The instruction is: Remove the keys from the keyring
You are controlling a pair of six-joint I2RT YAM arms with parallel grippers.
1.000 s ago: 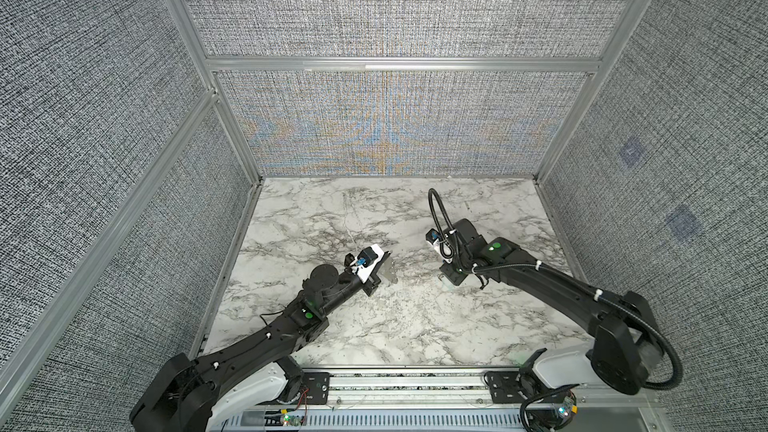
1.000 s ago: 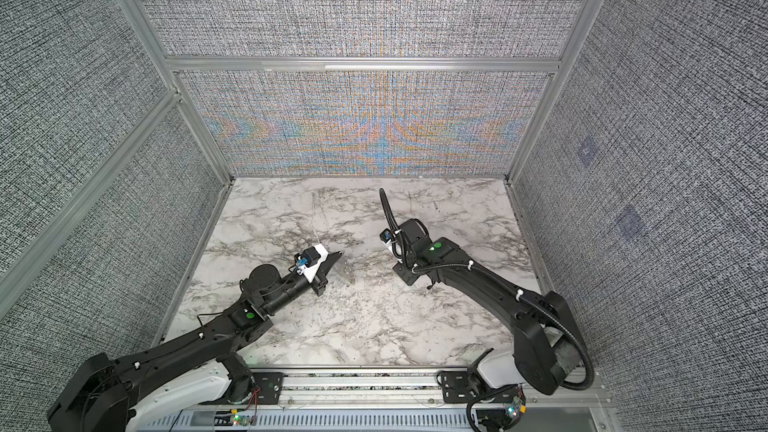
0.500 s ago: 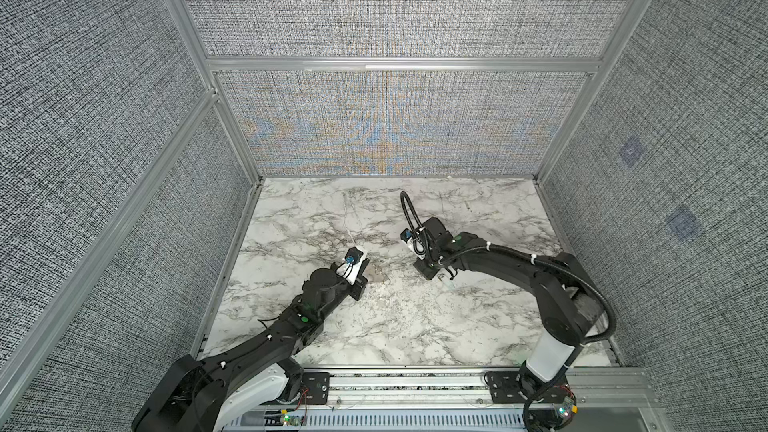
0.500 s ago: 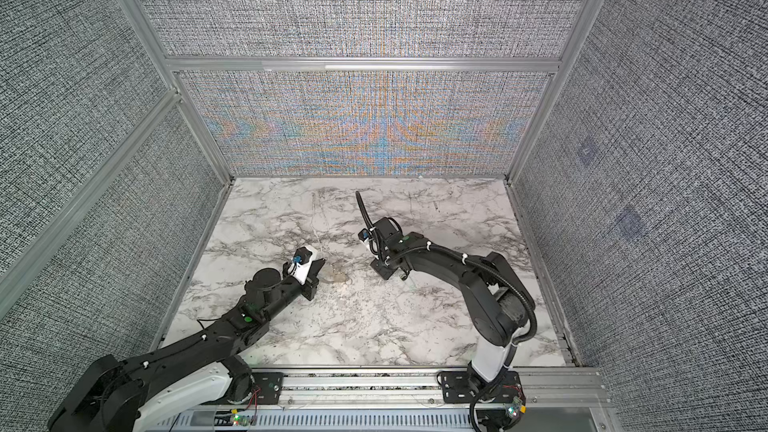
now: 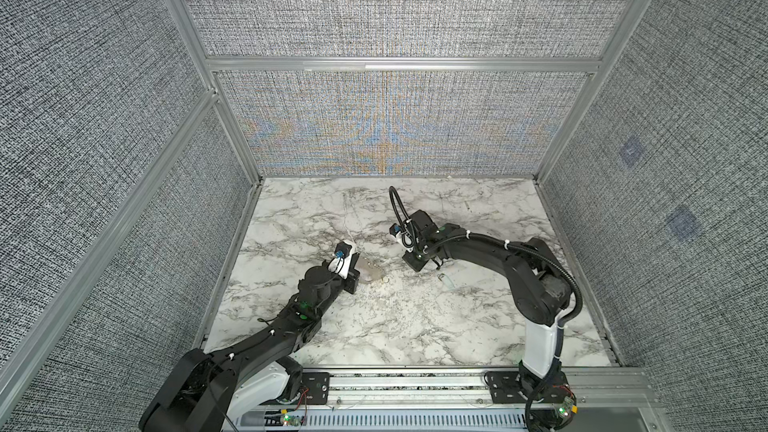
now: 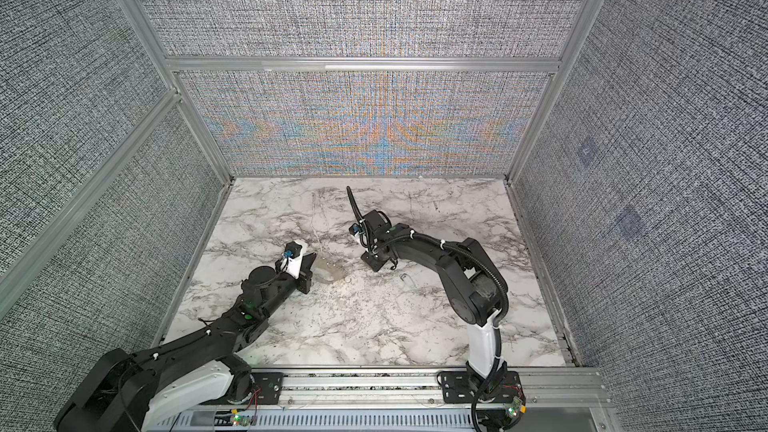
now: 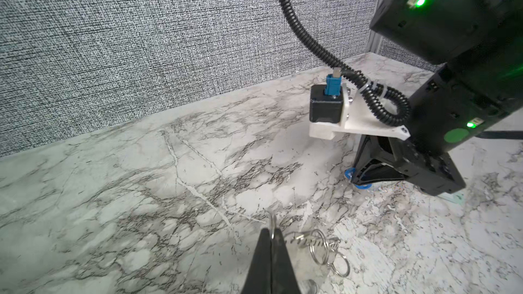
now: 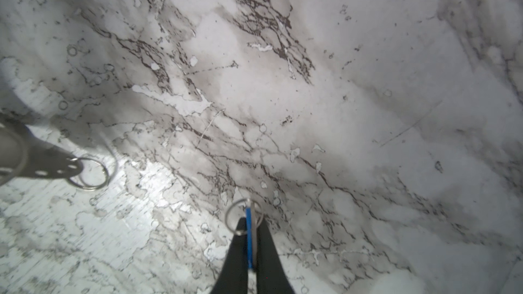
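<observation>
We see two black robot arms reaching over a white-and-grey marble tabletop (image 5: 374,326).

The right gripper (image 8: 252,222) points down, low over the marble. Its black fingers are closed on the keyring (image 8: 248,238), a blue rectangular plastic tag with a thin metal ring. The tag stands on edge between the fingertips, and the ring loops out past the tips. The tag's long axis runs along the fingers, toward the table. A thin silvery metal strip (image 8: 255,222) stands edge-on against the tag. We cannot tell whether it is the small key.

The flat dark-grey oblong plate (image 5: 370,274) sits just beside the tip of the left gripper (image 7: 271,231), on the side facing the right arm. It is apart from the right gripper. In both top views its long axis runs roughly across the table, from the left arm toward the right arm. In the right wrist view its narrow end is drilled with small holes and carries a plain silvery ring (image 8: 107,173). That end points toward the right gripper.

The left gripper's fingers are pressed together, pinching a thin metal loop (image 7: 272,220) edge-on at their tips. Just beside them, above the marble, hang several linked silvery rings (image 7: 319,246). We cannot tell how these join the plate.
</observation>
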